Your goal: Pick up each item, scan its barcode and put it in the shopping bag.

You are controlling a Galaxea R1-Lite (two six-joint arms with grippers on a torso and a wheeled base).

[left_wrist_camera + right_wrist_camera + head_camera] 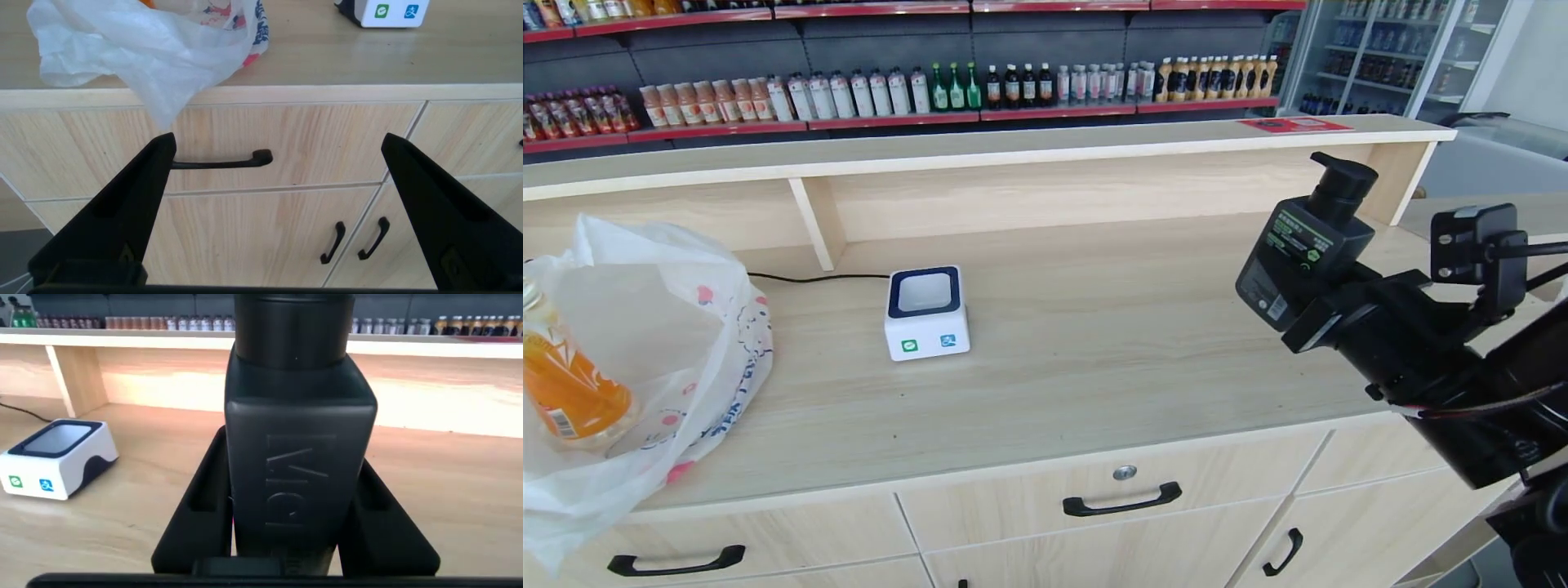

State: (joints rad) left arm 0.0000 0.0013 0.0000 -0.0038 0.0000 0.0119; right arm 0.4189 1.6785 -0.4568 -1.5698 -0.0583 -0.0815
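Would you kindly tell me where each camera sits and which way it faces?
Head view: on the head, looking down at the wooden counter, white cube scanner and translucent shopping bag; right arm shows.
Left wrist view: in front of the counter, facing wooden drawers; open left gripper frames it.
Right wrist view: looking past the right gripper, shut on a black pump bottle.
All three share the scanner.

The worktop (1094, 351) is a long pale-wood counter with a raised ledge along its back edge and drawers with black handles under its front edge. At its left end lies a thin white shopping bag (698, 327), slumped and hanging partly over the front edge, with an orange drink bottle (568, 384) showing through it. A white cube scanner (927, 314) with a dark-rimmed top stands near the middle, toward the back, and a black cable (809, 279) runs along the back edge to it.
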